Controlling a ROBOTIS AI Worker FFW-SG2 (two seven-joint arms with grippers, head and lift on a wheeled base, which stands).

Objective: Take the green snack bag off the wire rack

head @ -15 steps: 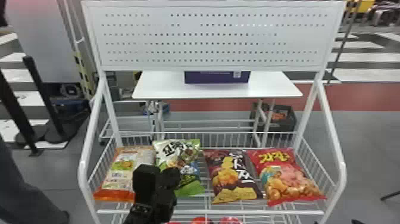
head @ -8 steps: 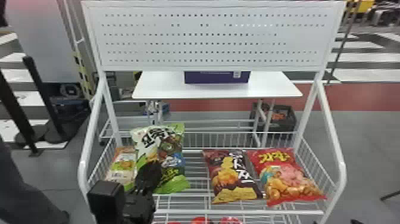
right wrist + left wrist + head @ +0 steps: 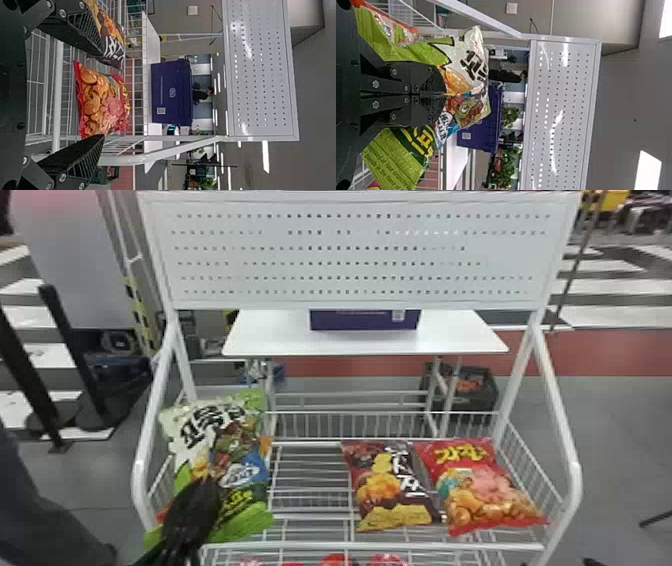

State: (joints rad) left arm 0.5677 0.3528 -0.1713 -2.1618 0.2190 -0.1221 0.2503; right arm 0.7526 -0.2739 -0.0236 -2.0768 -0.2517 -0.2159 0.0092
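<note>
In the head view my left gripper (image 3: 192,502) is at the rack's left front, shut on the green snack bag (image 3: 225,450), which hangs tilted above the wire rack (image 3: 370,546) and covers most of the orange bag behind it. The left wrist view has the left gripper (image 3: 445,94) with its fingers together on the crumpled green snack bag (image 3: 391,160). In the right wrist view my right gripper (image 3: 101,95) stands open, its fingers wide apart with nothing held, before the red snack bag (image 3: 99,101).
A dark brown snack bag (image 3: 392,485) and the red snack bag (image 3: 482,485) lie side by side on the rack's right half. White side rails (image 3: 560,405) flank the rack. Behind it stands a white table (image 3: 365,342) with a purple box (image 3: 364,320).
The left gripper has taken hold of the green bag, raised it from its spot between the orange and brown bags, and carried it left and closer, over the orange bag.
</note>
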